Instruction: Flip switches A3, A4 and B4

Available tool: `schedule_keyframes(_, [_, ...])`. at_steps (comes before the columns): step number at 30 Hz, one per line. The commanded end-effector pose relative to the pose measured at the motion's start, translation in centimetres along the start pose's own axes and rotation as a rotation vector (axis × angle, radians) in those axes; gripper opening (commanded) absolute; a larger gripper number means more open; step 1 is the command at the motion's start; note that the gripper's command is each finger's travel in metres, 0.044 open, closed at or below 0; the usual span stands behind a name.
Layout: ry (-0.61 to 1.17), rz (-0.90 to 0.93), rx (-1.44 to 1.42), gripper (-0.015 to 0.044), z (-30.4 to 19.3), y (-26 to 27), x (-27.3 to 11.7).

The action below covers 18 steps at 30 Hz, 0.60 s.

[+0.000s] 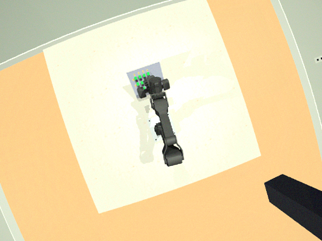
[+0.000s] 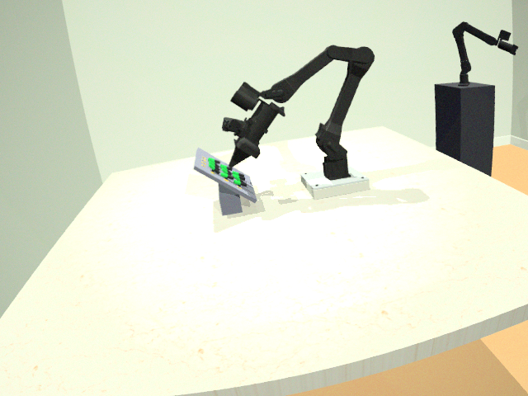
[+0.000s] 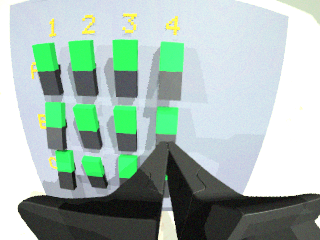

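Green caps with dark lower halves fill my wrist view, and I have the gripper (image 3: 166, 154) pinched fully shut on nothing, its tip a single blunt wedge at the near end of the switch at B4 (image 3: 167, 124). Whether it is already touching I cannot tell; from the side the tip (image 2: 232, 163) sits right at the tilted panel (image 2: 200, 163). I judge B4 is the one in hand, so I want to press straight into the panel face on that near end, square to the slope, and keep the wedge centred so it does not skate left onto the third column (image 3: 126, 127). A4 (image 3: 171, 70) and A3 (image 3: 126, 67) lie just beyond, up the slope, so short hops away from me should reach them. Room is kind on the right: bare panel (image 3: 234, 80) runs from column 4 to the edge. On the left the neighbours are packed close, so I stay off them. Above the panel there is open air for the final lift, and the table (image 2: 298, 264) around the stand gives no obstacle.
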<state>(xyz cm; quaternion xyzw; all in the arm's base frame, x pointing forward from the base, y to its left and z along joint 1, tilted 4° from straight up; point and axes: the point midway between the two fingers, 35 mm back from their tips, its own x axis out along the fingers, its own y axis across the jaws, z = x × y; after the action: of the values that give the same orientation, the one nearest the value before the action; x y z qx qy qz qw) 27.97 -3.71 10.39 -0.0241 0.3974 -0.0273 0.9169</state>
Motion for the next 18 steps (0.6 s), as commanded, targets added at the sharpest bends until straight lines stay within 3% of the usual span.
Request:
schedule_keyframes(1, [0.005,0.001,0.000,0.0000,-0.16,0.02,0.16])
schedule_keyframes(18, [0.005,0.001,0.000,0.0000,-0.17,0.02,0.39])
